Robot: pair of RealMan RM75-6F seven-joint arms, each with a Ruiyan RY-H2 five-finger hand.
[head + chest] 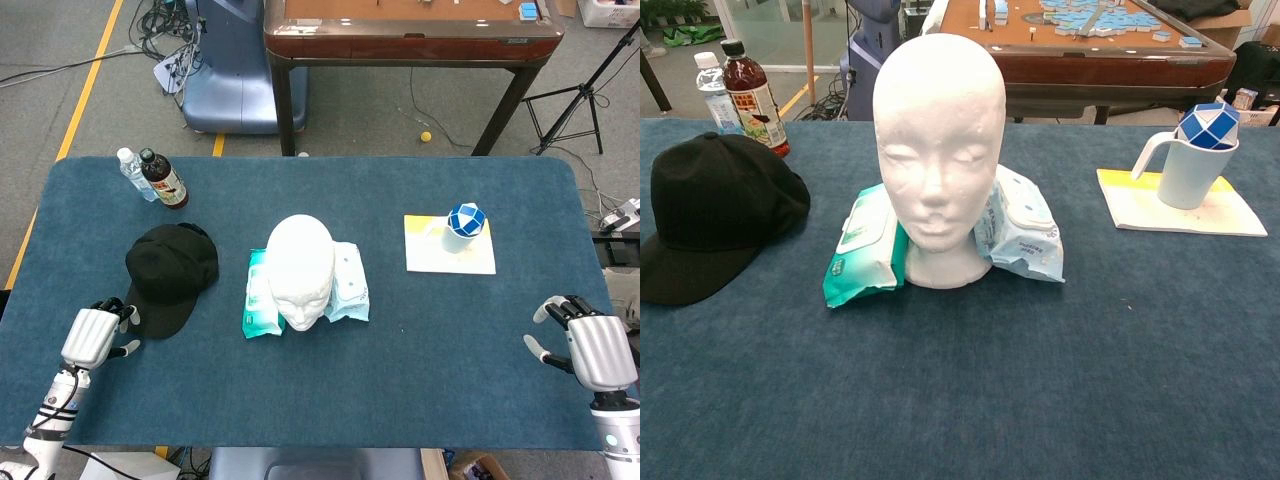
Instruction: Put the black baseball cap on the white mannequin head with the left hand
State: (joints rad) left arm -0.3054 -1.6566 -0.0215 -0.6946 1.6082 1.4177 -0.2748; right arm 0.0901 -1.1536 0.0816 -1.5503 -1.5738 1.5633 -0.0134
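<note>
The black baseball cap (170, 277) lies flat on the blue table, brim toward the front edge; in the chest view the cap (712, 215) fills the left side. The white mannequin head (301, 271) stands upright mid-table, facing the front, and shows large in the chest view (938, 160). My left hand (92, 334) hovers just left of the cap's brim, fingers apart, holding nothing. My right hand (592, 347) hovers near the front right corner, open and empty. Neither hand shows in the chest view.
Two wet-wipe packs (259, 295) (349, 284) flank the mannequin's base. Two bottles (162, 180) stand at the back left. A cup with a blue-white puzzle ball (463, 228) sits on a pale mat (450, 258) at the right. A wooden table (410, 35) stands behind.
</note>
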